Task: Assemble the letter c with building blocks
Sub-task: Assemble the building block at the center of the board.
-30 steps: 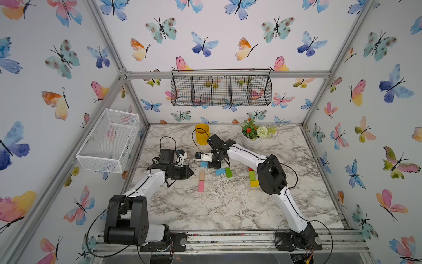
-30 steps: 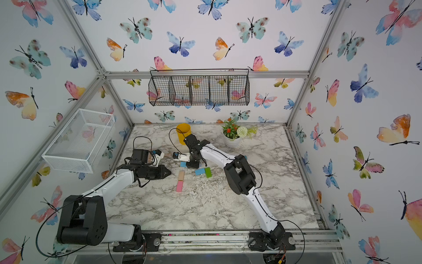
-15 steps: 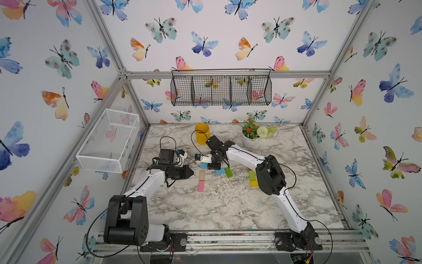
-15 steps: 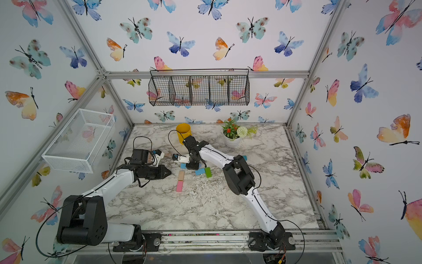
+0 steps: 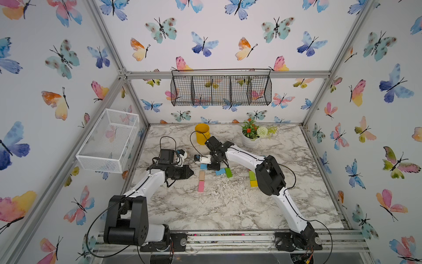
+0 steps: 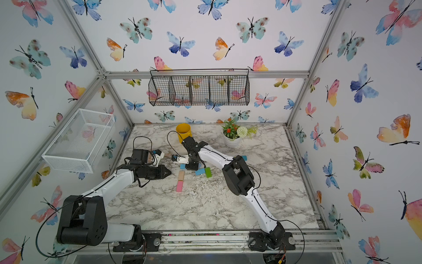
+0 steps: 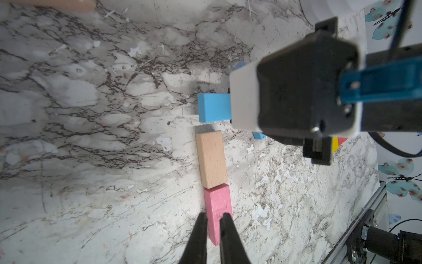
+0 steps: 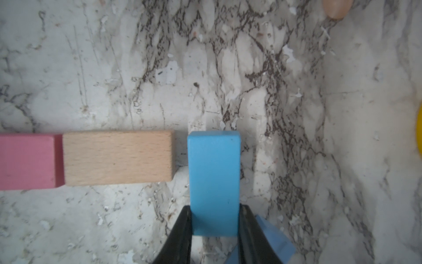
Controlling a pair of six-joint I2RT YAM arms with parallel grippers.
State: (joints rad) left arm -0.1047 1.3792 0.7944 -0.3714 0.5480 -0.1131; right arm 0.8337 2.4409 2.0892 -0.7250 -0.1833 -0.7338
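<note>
One blue block (image 8: 213, 173) clamped in right tool (image 8: 214, 219), long axis crosswise to tan block (image 8: 117, 157), just off its end; left tool (image 7: 213, 219) closed, empty, near pink block (image 7: 217, 201).

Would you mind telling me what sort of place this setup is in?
Probably a staged robot test cell, not a real home: an aluminium frame boxes in butterfly-papered walls, and the left arm and right arm sit on a rail at the marble-look tabletop.
</note>
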